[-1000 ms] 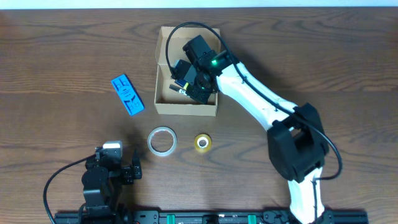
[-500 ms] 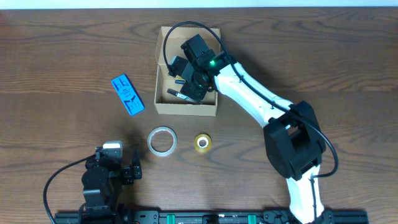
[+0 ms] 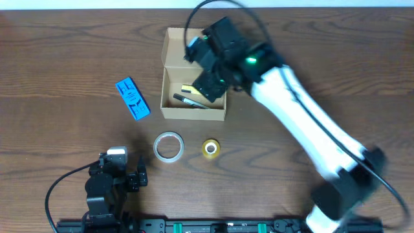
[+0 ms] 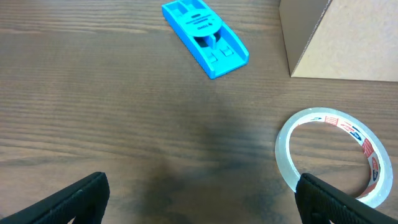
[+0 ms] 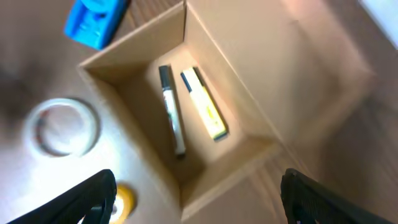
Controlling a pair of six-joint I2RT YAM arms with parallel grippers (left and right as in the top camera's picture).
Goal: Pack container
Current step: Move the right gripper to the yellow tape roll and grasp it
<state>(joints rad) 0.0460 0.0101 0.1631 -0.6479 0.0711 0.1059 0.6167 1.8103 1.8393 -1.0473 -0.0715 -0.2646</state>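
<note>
The container (image 3: 194, 114), a tan cardboard box with its flap lid folded back, stands at the table's far middle. A black pen (image 3: 189, 101) and a yellow highlighter (image 3: 190, 89) lie side by side on its floor. My right gripper (image 3: 202, 68) hovers open above the box with nothing between its fingers. Its wrist view looks down on the box wall (image 5: 230, 74), the pen (image 5: 171, 109) and the highlighter (image 5: 204, 102). My left gripper (image 3: 137, 176) rests open and empty near the front edge.
A blue plastic piece (image 3: 132, 98) lies left of the box. A clear tape roll (image 3: 158, 146) and a small yellow tape roll (image 3: 204, 148) lie in front of it. The clear roll (image 4: 287, 140) sits just ahead of my left gripper's right finger.
My right gripper has opened inside the box, left the yellow highlighter lying there, and lifted up and away to the right. The left arm has not moved.
</note>
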